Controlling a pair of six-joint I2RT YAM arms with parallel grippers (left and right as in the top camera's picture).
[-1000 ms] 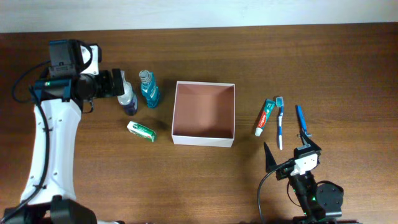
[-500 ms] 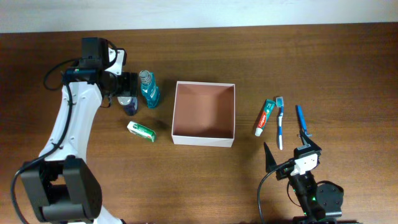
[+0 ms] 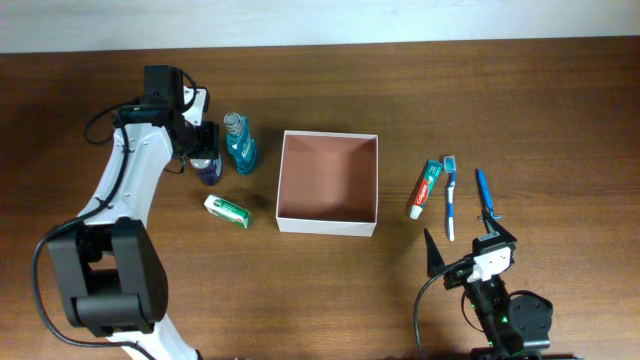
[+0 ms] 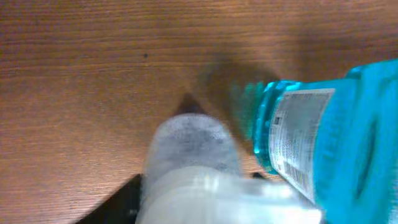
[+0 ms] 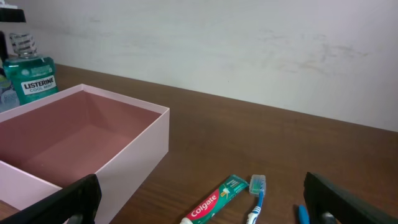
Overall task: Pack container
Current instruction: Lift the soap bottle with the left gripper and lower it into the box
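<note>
The container is a shallow square box with white walls and a reddish-brown inside, empty, at mid-table; the right wrist view shows its wall. Left of it stands a clear bottle with purple liquid, large and blurred in the left wrist view. My left gripper is closing on its upper part, one dark finger pressed to its side. Touching distance to its right stands a teal mouthwash bottle. My right gripper is open near the front edge, holding nothing.
A small green-and-white box lies in front of the bottles. Right of the container lie a toothpaste tube, a blue toothbrush and a slim blue item. A white wall backs the table.
My left arm swung right to the purple bottle and its jaws narrowed from wide open onto it. The bottle, the other toiletries and the right arm stayed put.
</note>
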